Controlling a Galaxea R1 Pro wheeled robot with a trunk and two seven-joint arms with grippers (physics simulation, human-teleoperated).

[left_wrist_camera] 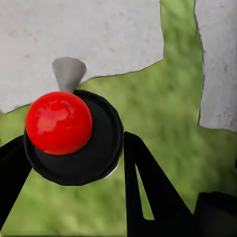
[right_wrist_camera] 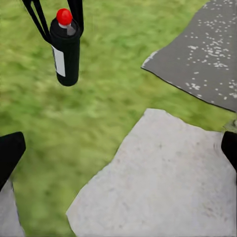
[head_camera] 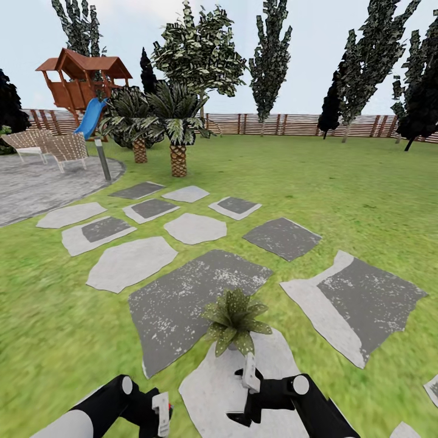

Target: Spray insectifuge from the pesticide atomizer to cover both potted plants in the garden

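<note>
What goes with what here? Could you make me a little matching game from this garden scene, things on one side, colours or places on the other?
Things:
1. atomizer cap
2. slide
3. potted plant
4. left gripper

Matches:
A. blue, under the wooden playhouse
B. shut around the atomizer
C. red
D. on a pale stepping stone, just ahead of the right gripper

Pairs: 1-C, 2-A, 3-D, 4-B
</note>
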